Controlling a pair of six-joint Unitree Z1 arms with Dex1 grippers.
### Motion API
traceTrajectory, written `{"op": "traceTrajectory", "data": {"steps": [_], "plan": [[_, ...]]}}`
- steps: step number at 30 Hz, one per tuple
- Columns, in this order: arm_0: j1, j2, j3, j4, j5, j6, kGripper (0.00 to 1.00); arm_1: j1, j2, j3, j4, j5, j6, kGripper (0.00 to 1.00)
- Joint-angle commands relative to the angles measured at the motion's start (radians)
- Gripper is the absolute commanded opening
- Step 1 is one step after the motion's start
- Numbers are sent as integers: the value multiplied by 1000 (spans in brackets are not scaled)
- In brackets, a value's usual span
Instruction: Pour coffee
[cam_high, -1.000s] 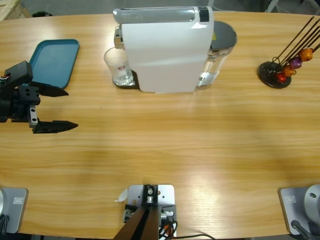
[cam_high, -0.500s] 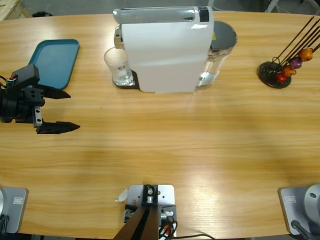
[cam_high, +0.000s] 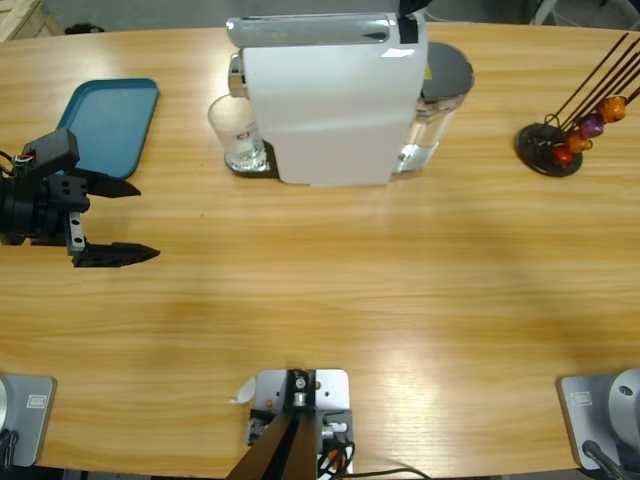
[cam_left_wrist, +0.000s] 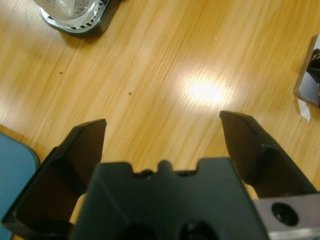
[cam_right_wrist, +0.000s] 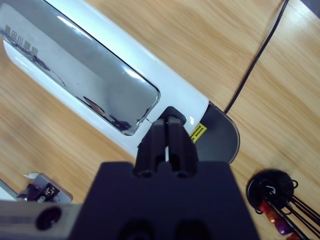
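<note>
Over at the tabletop's left edge, the left gripper hangs with its jaws spread wide and nothing between them, bare wood below in its wrist view. Beside it, near the far left corner, lies a blue tray.

Moving right along the far edge: a small clear glass stands on the drip grille of the white coffee machine, tucked just under the spout. Any coffee in it can't be made out from here. That glass looks light but rigid, smooth-walled, likely slippery and breakable, so I'd take it around the mid-wall from the open side, away from the machine body, with gentle pressure, and keep it upright.

Above the machine, the right gripper hovers with jaws pressed together, pointing down at the button by the silver lid; it barely shows in the high view.

Further right, near the far right corner, a black capsule holder carries orange, purple and red capsules.

The wood is smooth, glossy and level, with wide open space between gripper and glass.
</note>
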Motion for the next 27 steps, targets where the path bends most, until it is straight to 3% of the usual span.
{"op": "traceTrajectory", "data": {"steps": [1,20,27], "plan": [[-4,44,23,11,15,1,991,7,52,5,9,-5,12,0],[-3,43,23,11,18,-1,991,-9,46,102,-37,57,11,0],[-3,43,22,11,17,1,991,25,-52,-51,10,-38,-98,0]]}}
